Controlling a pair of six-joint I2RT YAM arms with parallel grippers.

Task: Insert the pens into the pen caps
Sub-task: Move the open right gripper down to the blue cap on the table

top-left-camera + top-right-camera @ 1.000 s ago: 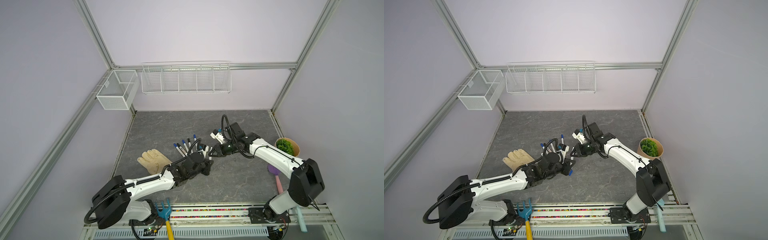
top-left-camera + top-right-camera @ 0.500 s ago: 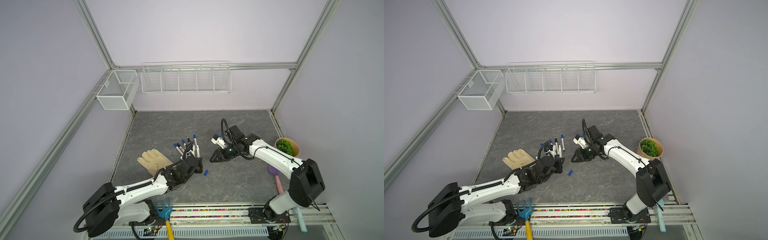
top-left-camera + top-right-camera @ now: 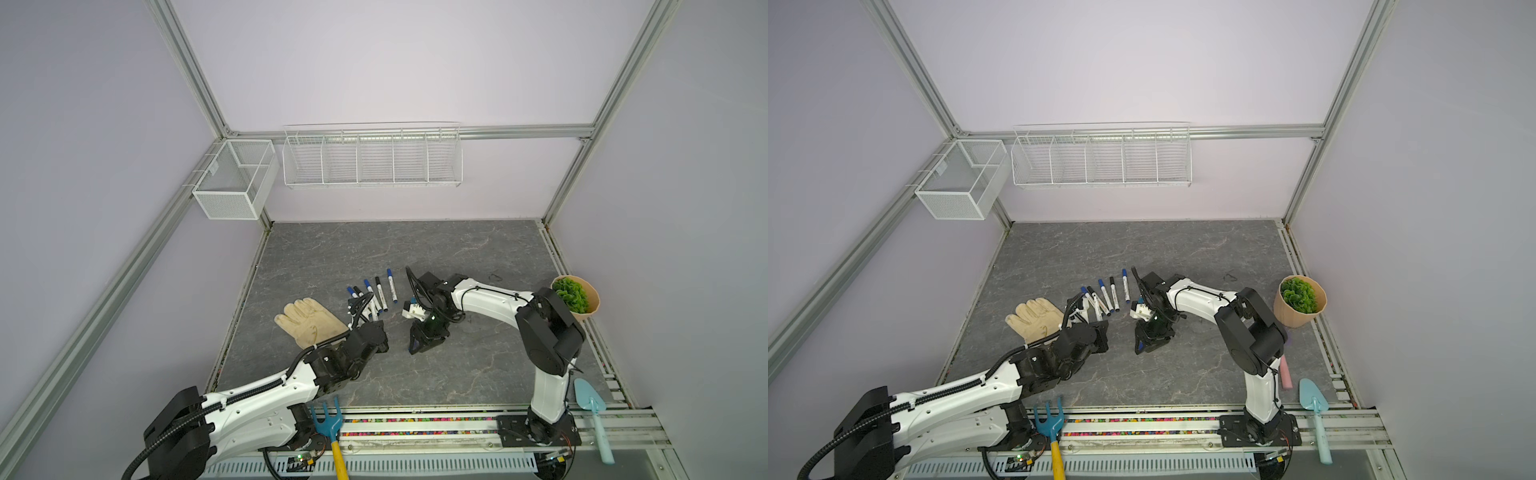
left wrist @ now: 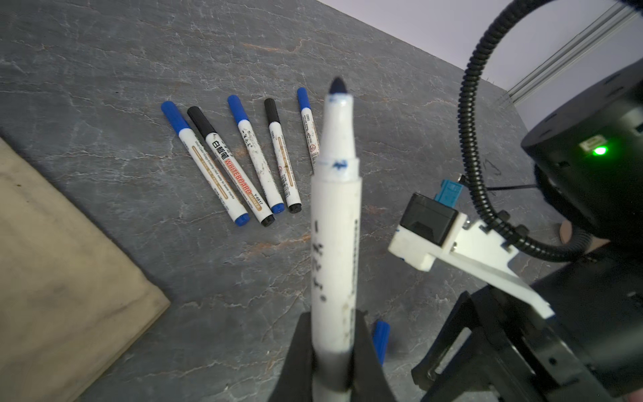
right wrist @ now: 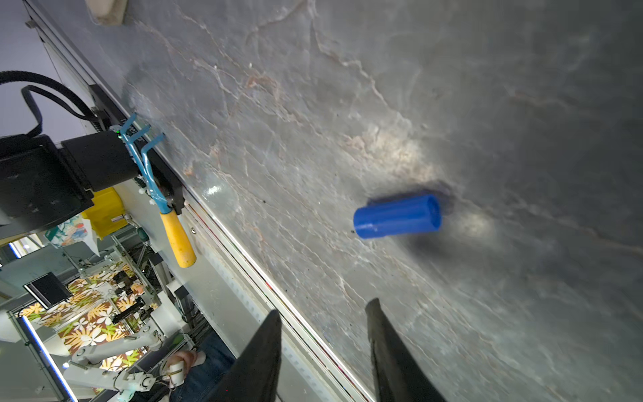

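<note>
**One bare pen pinched, one blue cap loose on the desk**

The left fingers are pressed together on the lower barrel of an uncapped pen, which juts out from them with its nib free. The barrel is white and scuffed, with small black scribbles and a line of fine print down one side. The stepped collar under the cone is smeared blue. The nib is dark and rounded.

Five capped pens lie fanned side by side on the grey, stone-patterned desk. In both top views they sit in the lower middle of the frame, a little left of centre. A tan work glove lies to their lower left. Their caps run blue, black, blue, black, blue. On the four pens whose far ends show, the small end plug matches the cap. The fifth pen's end is hidden behind the held pen. One black-capped pen reads "WHITEBOARD" in orange-red letters.

The loose blue cap is a short, smooth cylinder lying on its side on the bare desk, flat-faced at one end and with a slight lip at the other. In the top right view it shows as a blue speck under the tip of the right arm, below and right of the fanned pens.

The right fingers are spread with nothing between them. They stop short of the cap and do not touch it.
</note>
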